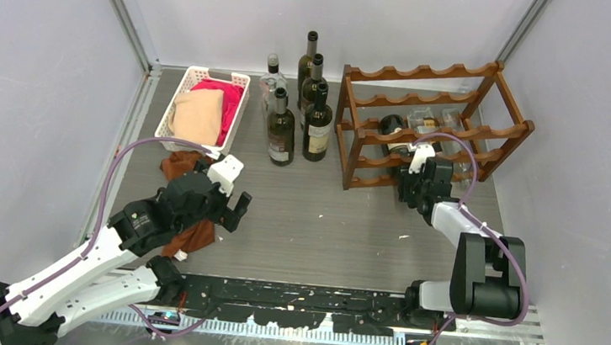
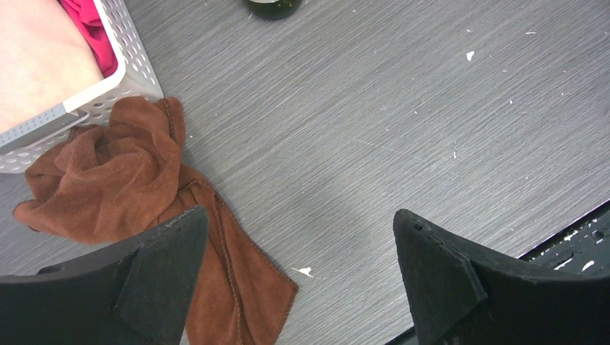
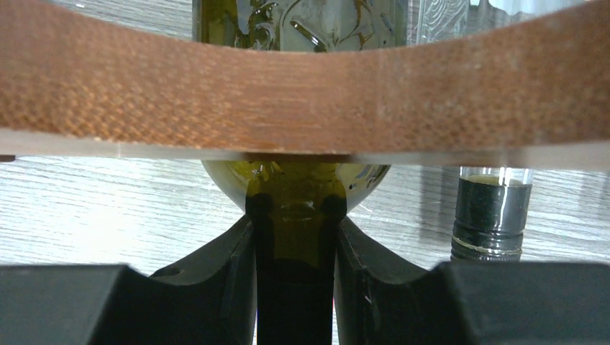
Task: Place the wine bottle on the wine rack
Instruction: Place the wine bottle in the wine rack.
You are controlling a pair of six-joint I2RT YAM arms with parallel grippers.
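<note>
Wine bottle [image 1: 392, 128] resting on wine rack [image 1: 430, 70], neck clamped in right end effector [image 3: 295, 237], release and straight withdrawal likely next; left end effector [image 2: 302, 237] apart.

The reddish-brown wooden wine rack [image 1: 422, 71] is showing a fine woven-looking grain on its wavy rails. Inside it, the dark olive-green glass wine bottle [image 3: 295, 190] is glinting with pale reflections. Left of the rack, the white slotted plastic basket [image 1: 210, 71] is showing a bright pink cloth [image 1: 229, 97] and a peach cloth [image 1: 198, 116]. Beside the basket, a rust-brown braid-edged cloth [image 2: 122, 172] is contrasting with the grey wood-grain tabletop [image 2: 374, 122].
</note>
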